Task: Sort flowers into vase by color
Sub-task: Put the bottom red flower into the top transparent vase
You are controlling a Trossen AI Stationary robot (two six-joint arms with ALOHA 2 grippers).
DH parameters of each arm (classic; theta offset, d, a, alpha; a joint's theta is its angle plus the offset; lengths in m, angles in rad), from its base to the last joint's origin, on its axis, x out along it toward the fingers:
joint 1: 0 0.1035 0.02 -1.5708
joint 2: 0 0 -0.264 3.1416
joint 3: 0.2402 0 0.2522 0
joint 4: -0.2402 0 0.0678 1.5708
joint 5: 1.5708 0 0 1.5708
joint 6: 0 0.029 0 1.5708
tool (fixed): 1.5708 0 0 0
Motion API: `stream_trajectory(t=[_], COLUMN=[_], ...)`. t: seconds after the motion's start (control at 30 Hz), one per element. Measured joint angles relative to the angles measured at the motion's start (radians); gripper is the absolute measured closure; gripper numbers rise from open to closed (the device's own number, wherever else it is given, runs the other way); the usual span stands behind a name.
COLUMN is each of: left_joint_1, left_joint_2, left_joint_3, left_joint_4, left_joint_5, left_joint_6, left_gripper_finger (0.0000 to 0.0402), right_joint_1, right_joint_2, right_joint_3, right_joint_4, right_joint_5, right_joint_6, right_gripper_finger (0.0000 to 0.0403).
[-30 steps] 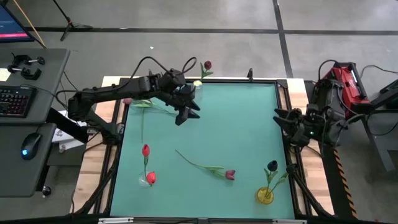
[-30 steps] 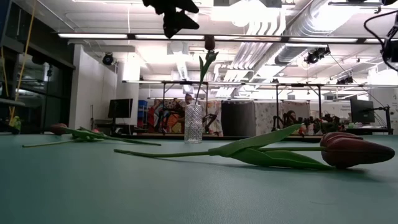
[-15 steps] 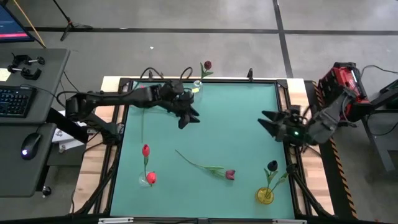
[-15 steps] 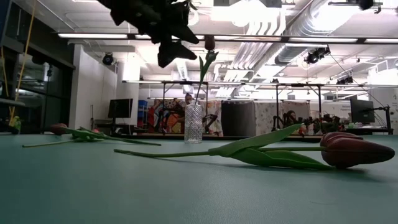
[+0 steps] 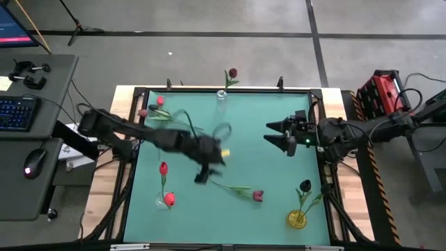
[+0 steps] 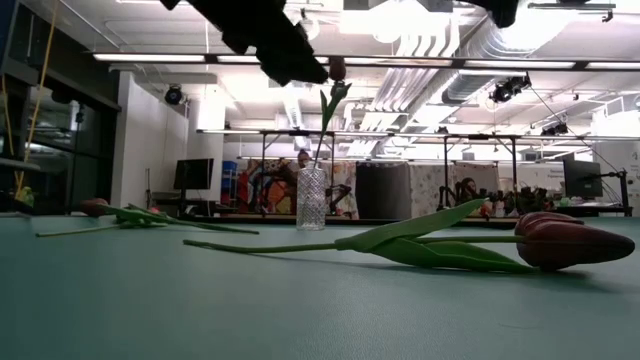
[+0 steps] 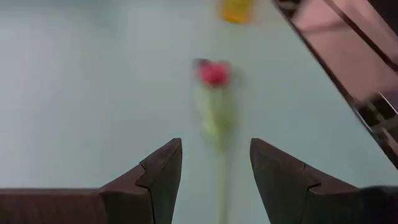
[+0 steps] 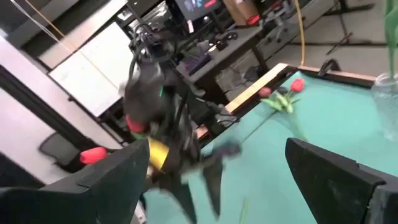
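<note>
Reaching over the middle of the green bench (image 5: pixel 272 188), the left end effector (image 5: pixel 201 174) hangs with its fingers (image 7: pixel 158 177) apart, well above the stem end of a loose flower. That maroon-headed flower (image 5: pixel 240 189) lies flat on the bench, its head toward the right front, and in the left wrist view it shows blurred between the two fingers, stem running toward the camera. The right end effector (image 5: pixel 277 136) is held out over the right part of the bench, fingers also spread, well apart from any flower.

Several more loose flowers lie at the far left edge. A clear glass vase (image 5: pixel 221 95) at the far edge holds one dark red flower (image 5: pixel 232 73). A small clear vase (image 5: pixel 164 202) near the left front corner holds two bright red flowers (image 5: pixel 164 169). A yellow vase (image 5: pixel 297 219) near the right front corner holds a near-black flower (image 5: pixel 304 186).
</note>
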Motion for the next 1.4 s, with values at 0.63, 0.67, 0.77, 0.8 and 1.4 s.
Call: stream_trajectory(t=[0.63, 0.67, 0.77, 0.8, 1.4], left_joint_1=[-0.147, -0.145, -0.137, -0.132, -0.015], left_joint_2=[0.448, 0.454, 0.476, 0.480, 0.391], left_joint_3=[0.165, 0.165, 0.164, 0.164, 0.163], left_joint_4=[0.092, 0.089, 0.080, 0.081, 0.019], left_joint_5=[-0.217, -0.219, -0.223, -0.223, -0.182], left_joint_6=[-0.003, -0.002, -0.001, -0.002, -0.174], left_gripper_finger=[0.0226, 0.0226, 0.0226, 0.0226, 0.0397], right_joint_1=[0.000, 0.000, 0.000, 0.000, 0.000], right_joint_2=[-0.021, -0.021, -0.021, -0.021, -0.022], right_joint_3=[0.000, 0.000, 0.000, 0.000, 0.000], right_joint_4=[-0.008, -0.008, -0.012, -0.014, -0.003], right_joint_5=[-0.001, -0.001, -0.001, -0.001, -0.001], right_joint_6=[0.051, 0.051, 0.051, 0.051, 0.058], right_gripper_finger=[0.0039, 0.0039, 0.0039, 0.0039, 0.0039])
